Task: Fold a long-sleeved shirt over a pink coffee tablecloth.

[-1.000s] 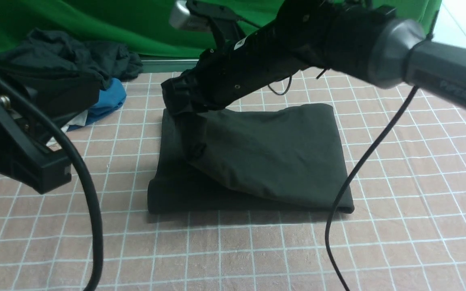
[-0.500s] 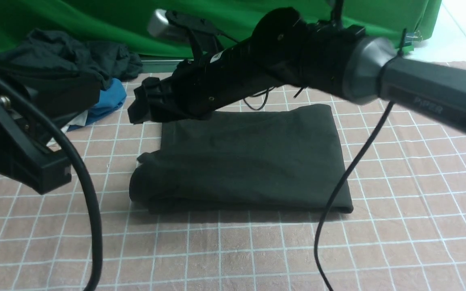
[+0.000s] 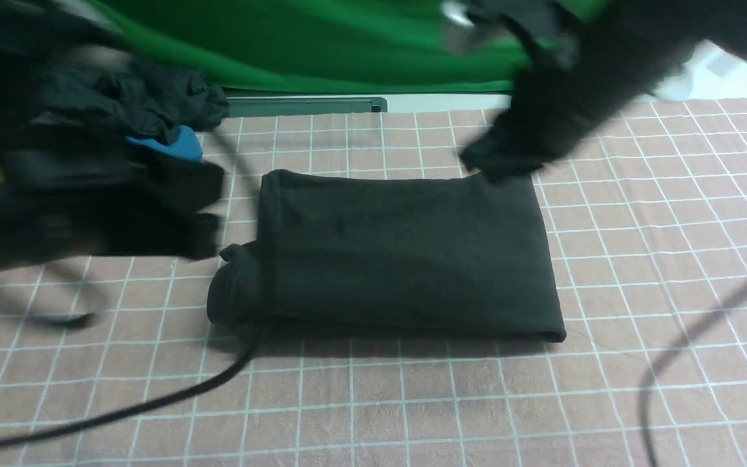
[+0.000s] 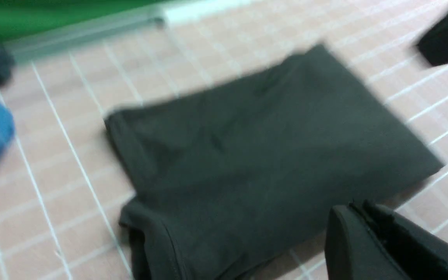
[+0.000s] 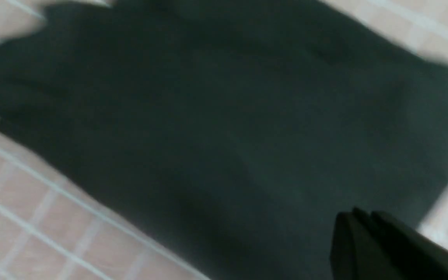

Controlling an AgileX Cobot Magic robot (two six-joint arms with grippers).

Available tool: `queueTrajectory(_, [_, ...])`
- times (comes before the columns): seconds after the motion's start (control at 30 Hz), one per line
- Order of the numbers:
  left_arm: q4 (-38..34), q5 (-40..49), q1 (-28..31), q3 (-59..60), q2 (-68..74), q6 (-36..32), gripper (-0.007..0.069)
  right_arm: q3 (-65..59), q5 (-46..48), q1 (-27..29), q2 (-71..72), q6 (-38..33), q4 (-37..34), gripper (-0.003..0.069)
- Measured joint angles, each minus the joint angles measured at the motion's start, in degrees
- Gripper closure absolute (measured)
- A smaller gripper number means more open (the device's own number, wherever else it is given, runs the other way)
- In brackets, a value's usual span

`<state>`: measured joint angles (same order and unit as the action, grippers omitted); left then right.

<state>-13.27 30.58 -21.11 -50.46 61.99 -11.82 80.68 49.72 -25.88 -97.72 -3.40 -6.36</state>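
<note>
Pulling back, right end effector [image 3: 503, 162] has left the long-sleeved shirt [image 3: 406, 253], now folded mid pink coffee tablecloth [image 3: 639, 259]. Left end effector [image 3: 201, 207] approaching. Both blurred; both shut. Fold approx. done.

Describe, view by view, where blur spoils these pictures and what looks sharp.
Front view: the right arm and left arm are smeared, while the long-sleeved shirt and pink coffee tablecloth are crisp. Left wrist view: soft throughout, grid lines streaked. Right wrist view: blurriest, shirt edges fuzzy.
</note>
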Motion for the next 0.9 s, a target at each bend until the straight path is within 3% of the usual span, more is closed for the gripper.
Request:
queueTrajectory(0.2, [-0.43,-9.11,0.00,0.00,17.22,0.23,0.0608,-13.91,-10.76,4.06,-0.59,-0.45,-4.62,0.0630])
queueTrajectory(0.57, [6.11,-7.51,0.00,0.00,33.55,3.34,0.0608,-15.94,-12.02,4.36,-7.74,-1.59,-6.18,0.0614])
queueTrajectory(0.7, [7.66,-3.33,0.00,-1.12,31.63,3.72,0.0608,-14.08,-11.56,4.36,-5.68,-1.28,-6.07,0.0559])
queueTrajectory(0.9, [8.82,-0.51,0.00,-1.96,14.66,2.96,0.0608,-5.81,-12.85,5.14,-4.75,-0.43,-5.64,0.0312])
